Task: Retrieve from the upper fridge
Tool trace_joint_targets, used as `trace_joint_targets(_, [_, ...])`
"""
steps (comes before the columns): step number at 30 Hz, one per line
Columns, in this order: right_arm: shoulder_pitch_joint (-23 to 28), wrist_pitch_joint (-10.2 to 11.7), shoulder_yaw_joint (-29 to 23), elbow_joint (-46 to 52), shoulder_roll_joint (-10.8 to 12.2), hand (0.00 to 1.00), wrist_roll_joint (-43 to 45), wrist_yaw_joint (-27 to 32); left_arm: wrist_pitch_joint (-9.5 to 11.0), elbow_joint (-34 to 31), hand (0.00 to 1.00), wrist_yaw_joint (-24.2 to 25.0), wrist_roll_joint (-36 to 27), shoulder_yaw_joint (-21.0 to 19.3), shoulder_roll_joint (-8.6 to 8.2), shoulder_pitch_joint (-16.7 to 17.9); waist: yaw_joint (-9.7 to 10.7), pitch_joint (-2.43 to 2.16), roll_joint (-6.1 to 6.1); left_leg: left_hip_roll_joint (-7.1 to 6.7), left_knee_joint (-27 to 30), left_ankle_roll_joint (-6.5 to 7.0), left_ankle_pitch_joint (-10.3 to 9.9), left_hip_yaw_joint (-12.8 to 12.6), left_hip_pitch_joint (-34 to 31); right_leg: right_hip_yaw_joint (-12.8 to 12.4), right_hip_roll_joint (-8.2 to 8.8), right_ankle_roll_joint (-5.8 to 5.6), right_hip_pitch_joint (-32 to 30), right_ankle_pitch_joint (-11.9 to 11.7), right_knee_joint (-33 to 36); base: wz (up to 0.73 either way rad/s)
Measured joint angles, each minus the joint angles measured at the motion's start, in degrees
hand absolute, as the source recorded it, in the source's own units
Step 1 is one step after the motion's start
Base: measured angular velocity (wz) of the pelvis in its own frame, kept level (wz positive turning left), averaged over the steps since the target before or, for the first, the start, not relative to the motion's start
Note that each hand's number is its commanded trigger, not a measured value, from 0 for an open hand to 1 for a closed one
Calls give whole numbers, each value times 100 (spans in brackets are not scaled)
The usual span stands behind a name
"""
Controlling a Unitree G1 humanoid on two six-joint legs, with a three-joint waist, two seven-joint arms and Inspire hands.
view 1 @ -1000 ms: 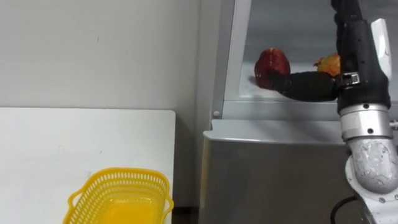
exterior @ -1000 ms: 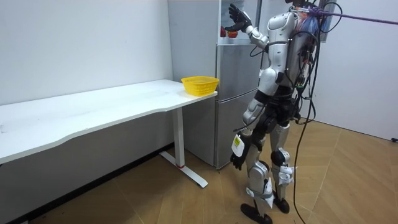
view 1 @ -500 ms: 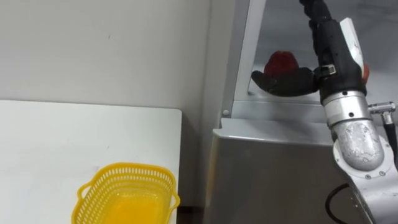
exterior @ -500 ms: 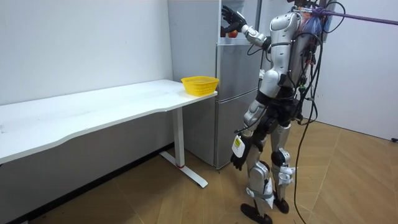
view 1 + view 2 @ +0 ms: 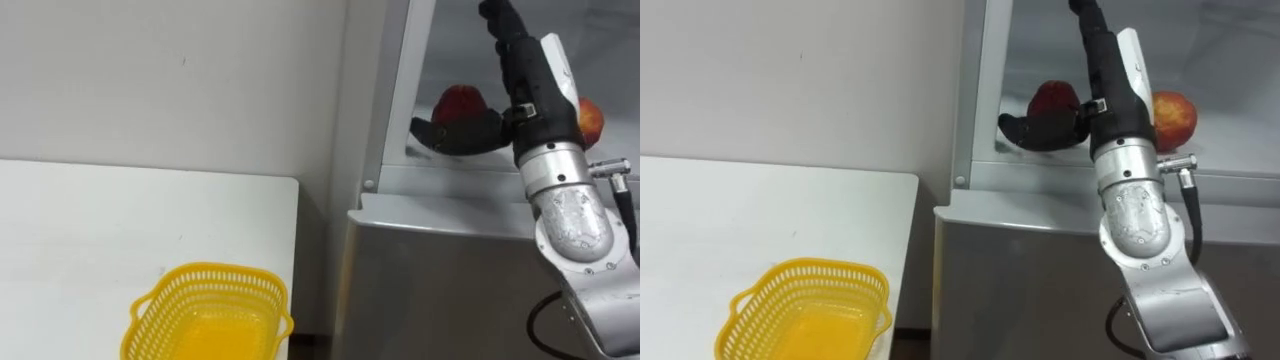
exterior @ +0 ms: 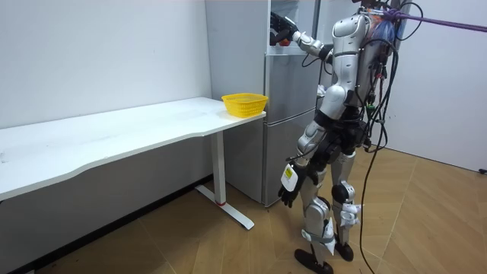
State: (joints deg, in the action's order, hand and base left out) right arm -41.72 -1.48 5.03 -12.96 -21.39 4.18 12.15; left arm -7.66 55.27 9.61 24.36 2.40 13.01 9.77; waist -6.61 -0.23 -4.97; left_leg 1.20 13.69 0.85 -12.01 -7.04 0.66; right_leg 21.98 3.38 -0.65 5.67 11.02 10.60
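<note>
Grey metal fridge (image 5: pixel 430 270): stands just beside the end of the white tabletop (image 5: pixel 100 230); its upper compartment is open, with a pale shelf edge (image 5: pixel 450 165) running across the front.
Dark red round fruit (image 5: pixel 462 102): sits on that upper shelf, toward its left side, upright.
Orange-red round fruit (image 5: pixel 590 120): on the same shelf, to the right of the dark one, partly hidden behind the robot's wrist.
Right hand (image 5: pixel 527 88): raised into the upper compartment, just right of the dark red fruit. The fingers (image 5: pixel 497 18) point forward into the fridge, tilted upward, spread away from the thumb. The black thumb (image 5: pixel 450 135) reaches out leftward across the lower front of the fruit. The grasp is not closed round it; real contact cannot be told.
Left hand (image 6: pixel 287 194): hangs low beside the thigh in the room view; it is open.
Yellow plastic mesh basket (image 5: pixel 210 271): on the tabletop near the corner closest to the fridge, nothing showing inside.
Stance: the robot stands upright facing the fridge front, right arm lifted to shelf height.
</note>
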Motion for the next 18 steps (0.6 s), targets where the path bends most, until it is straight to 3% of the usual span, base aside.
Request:
trace_joint_targets(3, [0, -116, 0, -234, -39, 0, -17, -60, -18, -28, 0, -2, 6, -116, -2, -5, 0, -6, -10, -8, 1, 14, 11, -4, -15, 5, 14, 0, -2, 0, 7, 0])
trace_joint_targets(8, [-47, -117, 0, -463, -213, 0, -200, -171, -105, -28, 0, 1, 19, -226, -7, -11, -5, -28, -46, -7, -31, 18, 12, 4, -53, 28, 19, 11, -9, -7, 16, 0])
trace_joint_targets(18, [-448, -134, 16, -1020, -323, 0, -564, -369, -201, -10, 0, 126, 9, -214, 1, -5, 9, 0, -57, -11, 7, 18, 12, 67, -95, 44, 13, 20, -12, -14, 11, 1])
